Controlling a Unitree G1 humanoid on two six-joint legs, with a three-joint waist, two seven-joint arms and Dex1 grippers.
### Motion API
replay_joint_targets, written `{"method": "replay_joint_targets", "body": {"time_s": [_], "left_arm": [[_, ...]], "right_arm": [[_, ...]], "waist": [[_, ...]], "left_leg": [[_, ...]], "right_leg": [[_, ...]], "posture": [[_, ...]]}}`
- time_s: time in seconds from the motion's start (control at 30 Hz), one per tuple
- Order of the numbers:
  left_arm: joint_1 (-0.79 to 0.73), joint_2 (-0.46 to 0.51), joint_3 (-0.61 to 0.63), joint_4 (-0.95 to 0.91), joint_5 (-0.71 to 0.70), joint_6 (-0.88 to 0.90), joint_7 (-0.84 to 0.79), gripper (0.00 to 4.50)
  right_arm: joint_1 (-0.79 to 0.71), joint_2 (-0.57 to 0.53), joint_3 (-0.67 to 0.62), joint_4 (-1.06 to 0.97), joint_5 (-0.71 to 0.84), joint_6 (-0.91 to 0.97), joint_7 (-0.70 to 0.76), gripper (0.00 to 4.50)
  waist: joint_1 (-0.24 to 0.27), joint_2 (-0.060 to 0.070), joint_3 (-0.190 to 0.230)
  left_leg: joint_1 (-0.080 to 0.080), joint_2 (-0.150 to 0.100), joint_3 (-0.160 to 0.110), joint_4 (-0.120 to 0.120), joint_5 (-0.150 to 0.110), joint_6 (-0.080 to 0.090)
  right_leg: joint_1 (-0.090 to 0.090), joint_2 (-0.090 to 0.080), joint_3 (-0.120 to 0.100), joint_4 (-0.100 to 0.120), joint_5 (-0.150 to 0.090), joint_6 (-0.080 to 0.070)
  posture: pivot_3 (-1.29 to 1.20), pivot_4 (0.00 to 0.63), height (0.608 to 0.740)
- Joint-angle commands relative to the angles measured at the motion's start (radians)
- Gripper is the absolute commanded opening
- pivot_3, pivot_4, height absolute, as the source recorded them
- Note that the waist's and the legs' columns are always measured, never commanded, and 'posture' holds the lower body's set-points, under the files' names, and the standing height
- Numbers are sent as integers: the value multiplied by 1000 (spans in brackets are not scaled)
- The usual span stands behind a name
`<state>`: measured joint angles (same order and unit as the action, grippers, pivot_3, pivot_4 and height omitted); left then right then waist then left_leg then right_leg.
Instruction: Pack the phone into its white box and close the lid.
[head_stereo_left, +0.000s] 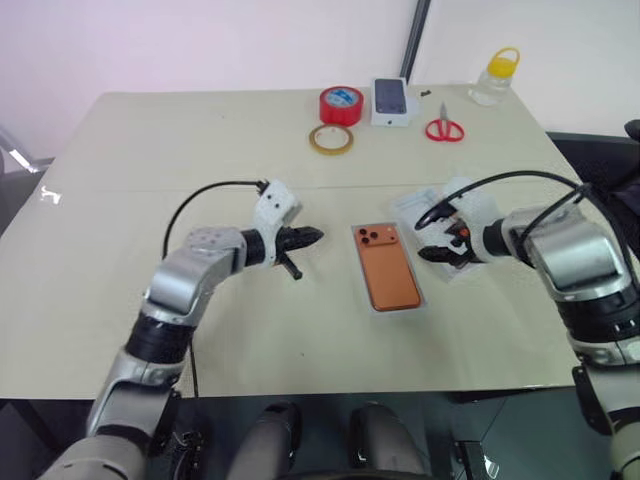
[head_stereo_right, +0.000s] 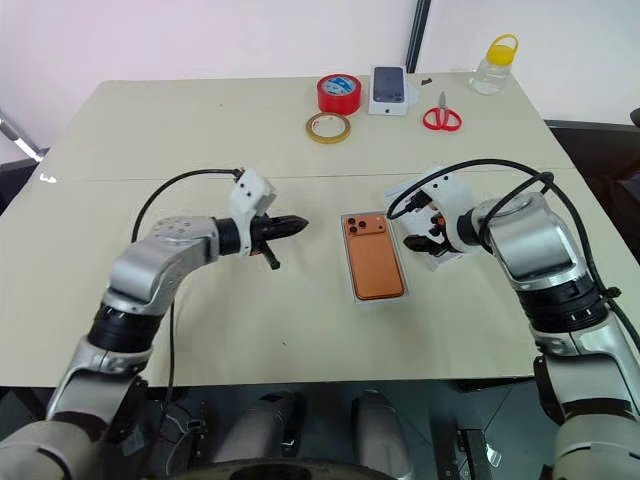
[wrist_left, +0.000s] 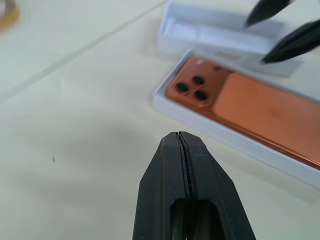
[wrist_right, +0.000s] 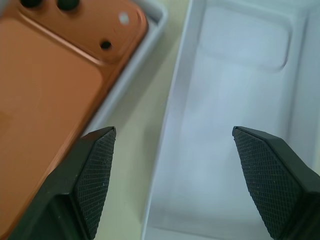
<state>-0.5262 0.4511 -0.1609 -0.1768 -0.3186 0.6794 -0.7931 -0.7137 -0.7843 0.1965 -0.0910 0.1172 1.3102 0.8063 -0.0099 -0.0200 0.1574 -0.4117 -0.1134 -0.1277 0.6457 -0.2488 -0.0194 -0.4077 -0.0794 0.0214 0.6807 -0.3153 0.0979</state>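
The orange phone (head_stereo_left: 388, 268) lies back up, lens cluster at the far end, inside the shallow white box (wrist_left: 210, 127) at the table's middle. Just right of it the white lid (wrist_right: 235, 125) lies with its plain inside facing up. My right gripper (wrist_right: 172, 132) hangs open over the lid's left wall, one finger toward the phone and the other above the lid's inside, holding nothing. My left gripper (head_stereo_left: 315, 237) is shut and empty, pointing at the phone from a short way to its left.
At the table's far edge stand a red tape roll (head_stereo_left: 341, 105), a tan tape ring (head_stereo_left: 330, 139), a small white box with a dark phone picture (head_stereo_left: 391, 101), red scissors (head_stereo_left: 444, 128) and a yellow-capped bottle (head_stereo_left: 495, 75). Nothing lies inside the lid.
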Motion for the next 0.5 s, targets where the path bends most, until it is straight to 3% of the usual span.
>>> {"method": "replay_joint_targets", "body": {"time_s": [0.03, 0.1, 0.2, 0.37, 0.4, 0.5], "left_arm": [[54, 59, 7, -68, -10, -122, -93, 0], [80, 74, -1, -77, -4, -139, -104, 0], [104, 80, -16, -91, 3, -153, -106, 0], [126, 68, -26, -92, 15, -143, -75, 0], [128, 65, -24, -89, 17, -139, -66, 0], [136, 58, -7, -83, 13, -130, -42, 0]], "right_arm": [[-35, 23, -24, 58, 27, 6, -23, 3894], [-49, 50, -32, 111, 38, 9, -41, 3894], [-65, 73, -26, 173, 37, -4, -67, 3104], [-88, 87, -16, 190, 47, -4, -88, 527], [-92, 84, -15, 182, 51, 0, -90, 186], [-105, 77, -35, 157, 68, 27, -96, 85]], "waist": [[-3, 0, 0], [-2, 0, 0], [-3, 0, 0], [-5, 0, 0], [-4, 0, 0], [-3, 0, 0]], "left_leg": [[0, 0, 0, 0, 0, 0], [0, 0, 0, 0, 0, 0], [0, 0, 0, 0, 0, 0], [0, 0, 0, 0, 0, 0], [0, 0, 0, 0, 0, 0], [0, 0, 0, 0, 0, 0]], "right_leg": [[0, 0, 0, 0, 0, 0], [0, 0, 0, 0, 0, 0], [0, 0, 0, 0, 0, 0], [0, 0, 0, 0, 0, 0], [0, 0, 0, 0, 0, 0], [0, 0, 0, 0, 0, 0]], "posture": [[0, 150, 740], [0, 150, 740], [0, 150, 740], [0, 150, 740], [0, 150, 740], [0, 150, 740]]}}
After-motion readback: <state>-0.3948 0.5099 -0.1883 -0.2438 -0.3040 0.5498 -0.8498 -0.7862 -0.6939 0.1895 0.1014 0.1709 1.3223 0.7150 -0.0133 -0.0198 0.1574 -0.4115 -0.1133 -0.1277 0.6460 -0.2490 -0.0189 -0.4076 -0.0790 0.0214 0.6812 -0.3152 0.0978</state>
